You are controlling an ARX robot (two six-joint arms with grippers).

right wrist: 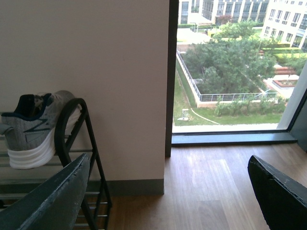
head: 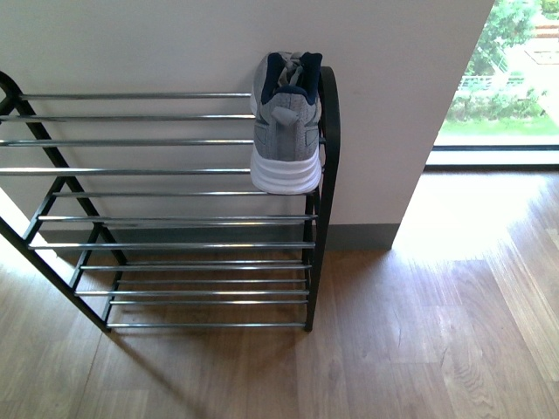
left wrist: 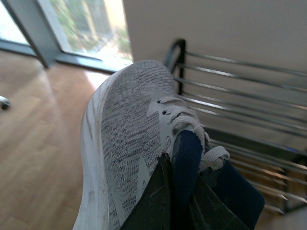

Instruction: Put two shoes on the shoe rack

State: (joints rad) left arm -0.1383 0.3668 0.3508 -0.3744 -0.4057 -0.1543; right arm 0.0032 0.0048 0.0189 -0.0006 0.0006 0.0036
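Ahead of the left gripper (left wrist: 182, 191), past the toe it is carrying, the shoe rack (left wrist: 171, 51) is standing. That gripper is clamping the second shoe (left wrist: 129, 129) by its navy tongue, long axis running away from it, toe leading. The first shoe (head: 284, 131) is sitting heel-out at the top tier's right end, leaving bare rods on its left. The right gripper (right wrist: 168, 163) is hanging wide open, empty.

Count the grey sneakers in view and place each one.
2. One sneaker sits on the top tier of the shoe rack, at its right end. The other sneaker is held in the left tool.
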